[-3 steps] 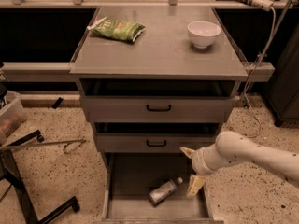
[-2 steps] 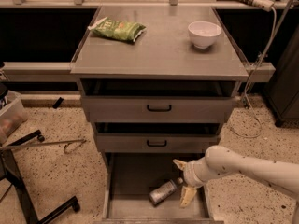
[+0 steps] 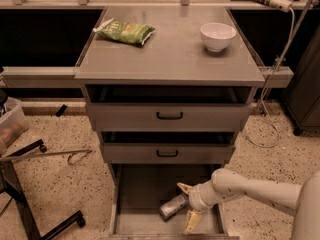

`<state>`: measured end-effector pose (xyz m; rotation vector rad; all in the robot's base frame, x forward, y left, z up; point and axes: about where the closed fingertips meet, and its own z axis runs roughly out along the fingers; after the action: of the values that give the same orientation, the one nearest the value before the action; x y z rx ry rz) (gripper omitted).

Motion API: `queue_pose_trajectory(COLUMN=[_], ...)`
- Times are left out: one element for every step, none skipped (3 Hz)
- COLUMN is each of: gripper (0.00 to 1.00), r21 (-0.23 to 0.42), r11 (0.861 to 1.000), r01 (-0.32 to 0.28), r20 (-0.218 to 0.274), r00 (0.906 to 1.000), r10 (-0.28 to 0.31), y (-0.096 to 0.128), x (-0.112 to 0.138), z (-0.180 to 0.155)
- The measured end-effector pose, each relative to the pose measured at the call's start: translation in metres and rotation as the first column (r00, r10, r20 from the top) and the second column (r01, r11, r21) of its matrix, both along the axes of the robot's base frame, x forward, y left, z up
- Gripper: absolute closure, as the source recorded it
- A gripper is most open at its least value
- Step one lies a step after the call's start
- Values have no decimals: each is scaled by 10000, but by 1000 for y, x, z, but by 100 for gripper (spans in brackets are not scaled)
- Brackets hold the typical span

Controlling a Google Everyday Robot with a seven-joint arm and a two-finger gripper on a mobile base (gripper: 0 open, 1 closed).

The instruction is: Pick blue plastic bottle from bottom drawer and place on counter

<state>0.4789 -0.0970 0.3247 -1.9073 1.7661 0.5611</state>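
The gripper (image 3: 188, 205) holds its fingers spread beside the blue plastic bottle (image 3: 172, 207) lying in the bottom drawer (image 3: 145, 191), likely light, smooth and squashy, best pinched gently across its middle

Dim, warm light from above. Table (image 3: 175, 59) evenly lit, faint sheen; recesses under it in deep shadow. Gripper (image 3: 188, 205), jaws apart, sits low in the bottom drawer (image 3: 145, 189), in muted light.
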Motion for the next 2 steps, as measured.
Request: queue_pose_trajectory(gripper=[0, 0], r21=[109, 286], r11=[9999, 9996], r01=[68, -21], r20=[-30, -314], r00=[10000, 9995], r10=[-68, 30], y=[4, 16], x=[3, 18], z=[-9, -38])
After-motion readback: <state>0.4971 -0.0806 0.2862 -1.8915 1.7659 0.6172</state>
